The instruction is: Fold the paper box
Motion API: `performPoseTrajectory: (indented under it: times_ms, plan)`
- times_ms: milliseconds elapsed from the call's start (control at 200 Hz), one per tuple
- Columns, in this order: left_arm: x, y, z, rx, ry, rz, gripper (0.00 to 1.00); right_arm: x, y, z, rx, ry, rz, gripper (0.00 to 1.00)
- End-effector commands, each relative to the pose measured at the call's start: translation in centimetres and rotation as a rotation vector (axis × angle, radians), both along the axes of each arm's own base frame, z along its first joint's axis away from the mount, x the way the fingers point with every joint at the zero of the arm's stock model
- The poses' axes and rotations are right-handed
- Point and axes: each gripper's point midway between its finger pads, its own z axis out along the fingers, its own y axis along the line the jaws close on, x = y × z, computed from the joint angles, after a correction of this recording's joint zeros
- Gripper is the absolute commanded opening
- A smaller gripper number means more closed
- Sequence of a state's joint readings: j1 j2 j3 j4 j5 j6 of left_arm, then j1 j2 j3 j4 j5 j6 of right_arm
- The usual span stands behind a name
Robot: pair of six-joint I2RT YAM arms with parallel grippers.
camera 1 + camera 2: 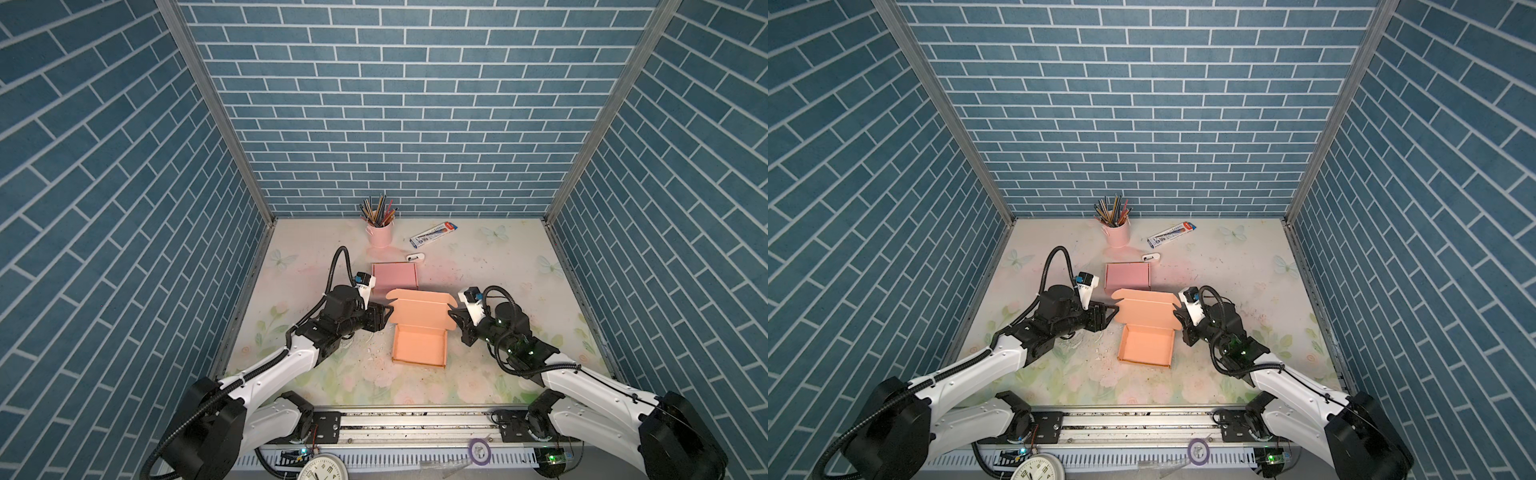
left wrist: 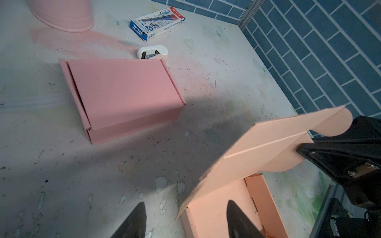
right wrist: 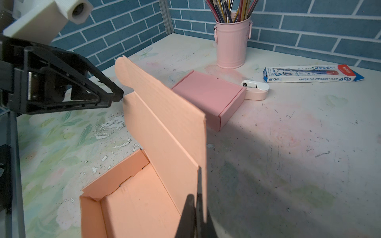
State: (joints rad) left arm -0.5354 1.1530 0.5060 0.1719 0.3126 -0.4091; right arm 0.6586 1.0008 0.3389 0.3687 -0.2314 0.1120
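The orange paper box stands mid-table in both top views, its tray (image 1: 419,347) (image 1: 1146,343) open upward and its lid (image 1: 419,309) (image 1: 1144,309) raised at the far side. My right gripper (image 1: 453,313) (image 3: 194,197) is shut on the lid's right edge (image 3: 203,164), holding the lid upright. My left gripper (image 1: 388,313) (image 2: 186,204) is open at the lid's left edge. One finger (image 2: 237,218) hangs over the tray floor and the other finger (image 2: 136,220) over the table, with the lid's corner (image 2: 185,208) between them, untouched.
A closed pink box (image 1: 395,276) (image 2: 123,92) lies just behind the orange lid. Farther back are a white sharpener (image 1: 415,257), a blue pencil carton (image 1: 433,233) and a pink cup of pencils (image 1: 380,235). Blue brick walls enclose three sides.
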Motion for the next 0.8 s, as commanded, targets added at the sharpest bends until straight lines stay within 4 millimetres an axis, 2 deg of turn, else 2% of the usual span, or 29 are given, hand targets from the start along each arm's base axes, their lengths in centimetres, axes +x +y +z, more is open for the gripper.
performPoseTrajectory:
  times_ms: [0, 215, 510, 630, 795]
  plan:
    - [0.3, -0.9, 0.0, -0.049, -0.034, -0.037, 0.58, 0.6, 0.1, 0.3, -0.023, 0.002, -0.008, 0.02]
    - [-0.1, -2.0, 0.6, -0.090, -0.044, -0.097, 0.54, 0.8, 0.2, 0.3, -0.035, -0.002, -0.008, 0.03]
    - [-0.1, -2.2, 0.0, -0.076, -0.026, -0.102, 0.37, 1.0, 0.4, 0.4, -0.039, 0.002, -0.005, 0.02]
    - [-0.1, -2.1, 0.1, -0.057, -0.030, -0.091, 0.27, 1.1, 0.3, 0.6, -0.041, 0.001, -0.010, 0.03]
    - [-0.4, -2.0, -0.1, -0.024, -0.025, -0.078, 0.22, 1.2, 0.2, 0.6, -0.047, 0.002, -0.021, 0.02]
